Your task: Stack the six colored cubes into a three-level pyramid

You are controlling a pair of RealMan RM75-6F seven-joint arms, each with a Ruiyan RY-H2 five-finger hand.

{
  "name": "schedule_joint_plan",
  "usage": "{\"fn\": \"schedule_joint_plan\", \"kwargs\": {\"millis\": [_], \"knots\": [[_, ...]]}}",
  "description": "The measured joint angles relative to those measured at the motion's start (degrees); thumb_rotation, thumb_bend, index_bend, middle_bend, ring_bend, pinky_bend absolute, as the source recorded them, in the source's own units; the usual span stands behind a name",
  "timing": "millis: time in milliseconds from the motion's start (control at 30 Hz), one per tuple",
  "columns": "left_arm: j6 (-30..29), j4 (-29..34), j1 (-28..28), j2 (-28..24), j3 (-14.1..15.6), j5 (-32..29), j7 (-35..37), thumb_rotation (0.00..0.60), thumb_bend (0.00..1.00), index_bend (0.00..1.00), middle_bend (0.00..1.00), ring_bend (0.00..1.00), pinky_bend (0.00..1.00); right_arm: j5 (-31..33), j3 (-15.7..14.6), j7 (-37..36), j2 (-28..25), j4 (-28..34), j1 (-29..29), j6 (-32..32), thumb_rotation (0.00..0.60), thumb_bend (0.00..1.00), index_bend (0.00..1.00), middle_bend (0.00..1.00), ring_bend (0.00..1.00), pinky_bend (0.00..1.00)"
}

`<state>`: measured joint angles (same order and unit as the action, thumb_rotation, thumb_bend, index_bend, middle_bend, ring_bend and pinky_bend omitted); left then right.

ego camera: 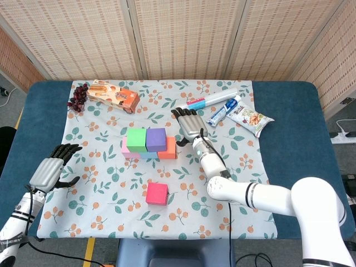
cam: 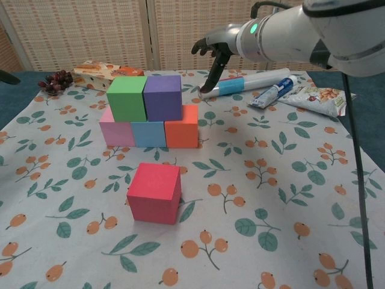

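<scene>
A bottom row of pink cube (cam: 116, 132), light blue cube (cam: 149, 133) and orange cube (cam: 182, 127) stands on the floral cloth. On top sit a green cube (cam: 127, 98) and a purple cube (cam: 163, 97), side by side. A magenta cube (cam: 154, 192) lies alone nearer the front edge; in the head view the magenta cube (ego camera: 157, 193) is below the stack (ego camera: 148, 143). My right hand (ego camera: 191, 127) hovers open to the right of the stack, touching nothing; in the chest view the right hand (cam: 214, 55) has its fingers pointing left. My left hand (ego camera: 51, 168) is open off the cloth's left edge.
Behind the stack lie a snack box (ego camera: 114, 95) and dark grapes (ego camera: 78, 97) at the back left. A wrapped tube (ego camera: 206, 100), a toothpaste tube (ego camera: 223, 111) and a snack packet (ego camera: 250, 118) lie at the back right, close to my right hand.
</scene>
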<state>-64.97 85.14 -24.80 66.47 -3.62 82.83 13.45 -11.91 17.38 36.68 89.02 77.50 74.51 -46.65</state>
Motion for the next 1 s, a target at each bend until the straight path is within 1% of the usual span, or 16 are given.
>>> {"fn": "schedule_joint_plan", "kwargs": {"millis": [100,267,367,567,1000], "knots": [[0.3,-0.1,0.0,0.0,0.0,-0.4,-0.1,0.6,0.29,0.12,0.08,0.0,0.04,-0.7,0.1,-0.6,1.2,-1.7,0.3,0.8,0.6,0.13,0.0,0.0,0.0,0.0],[1.0,-0.8,-0.1,0.3,0.0,-0.8,0.3,0.6,0.29,0.12,0.08,0.0,0.04,-2.9,0.1,-2.1,5.3,-8.3,1.0,2.7,0.6,0.13,0.0,0.0,0.0,0.0],[1.1,-1.3,-0.2,0.4,0.0,-0.7,0.7,0.6,0.29,0.12,0.08,0.0,0.04,-4.6,0.2,-3.3,7.3,-10.7,1.4,3.8,0.6,0.13,0.0,0.0,0.0,0.0],[1.2,-2.1,-0.3,0.7,0.0,-0.5,1.6,0.6,0.29,0.12,0.08,0.0,0.04,-5.8,0.6,-4.3,8.5,-11.7,1.6,4.0,0.6,0.13,0.0,0.0,0.0,0.0],[1.2,-3.2,-0.3,1.2,0.1,-0.1,2.7,0.6,0.29,0.12,0.08,0.0,0.04,-6.4,1.2,-5.0,9.0,-11.4,1.7,3.7,0.6,0.13,0.0,0.0,0.0,0.0]]}}
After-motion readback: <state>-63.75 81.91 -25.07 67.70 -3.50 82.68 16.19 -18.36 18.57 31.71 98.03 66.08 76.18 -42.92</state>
